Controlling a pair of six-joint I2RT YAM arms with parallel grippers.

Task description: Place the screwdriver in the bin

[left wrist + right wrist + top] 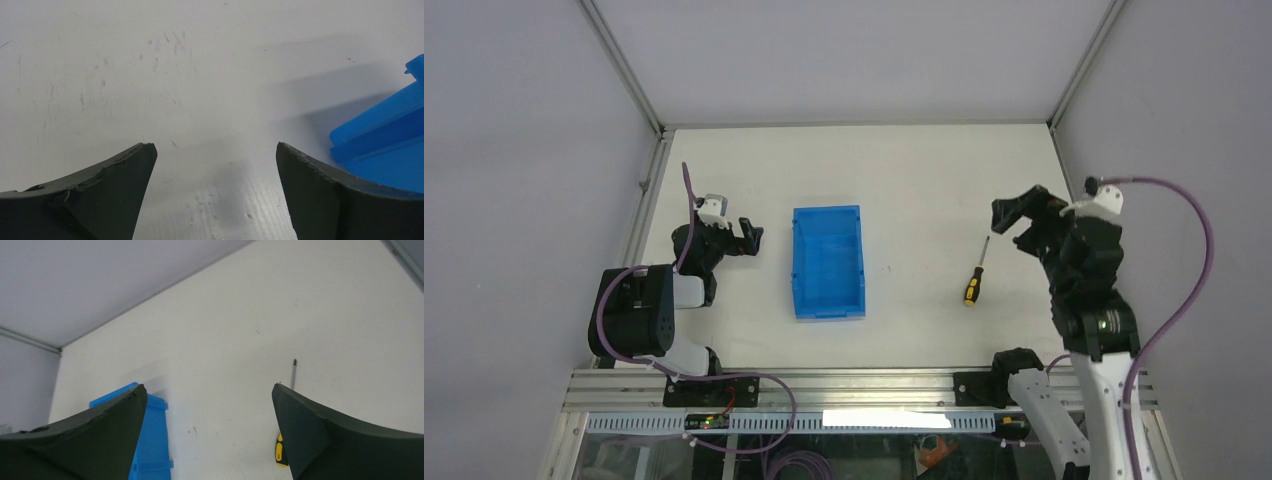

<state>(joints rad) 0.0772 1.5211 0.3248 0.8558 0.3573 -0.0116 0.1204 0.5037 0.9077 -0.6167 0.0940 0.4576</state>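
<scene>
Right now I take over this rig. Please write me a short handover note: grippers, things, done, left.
Left gripper: open, empty, left of the blue bin.
Right gripper: open, empty, high above the table, not touching the screwdriver.
Screwdriver: flat on the table, right of the bin, apart from it.
Done: nothing yet; the bin is empty.
Left: grasp the screwdriver, probably with the right gripper, and drop it in the bin.
</scene>
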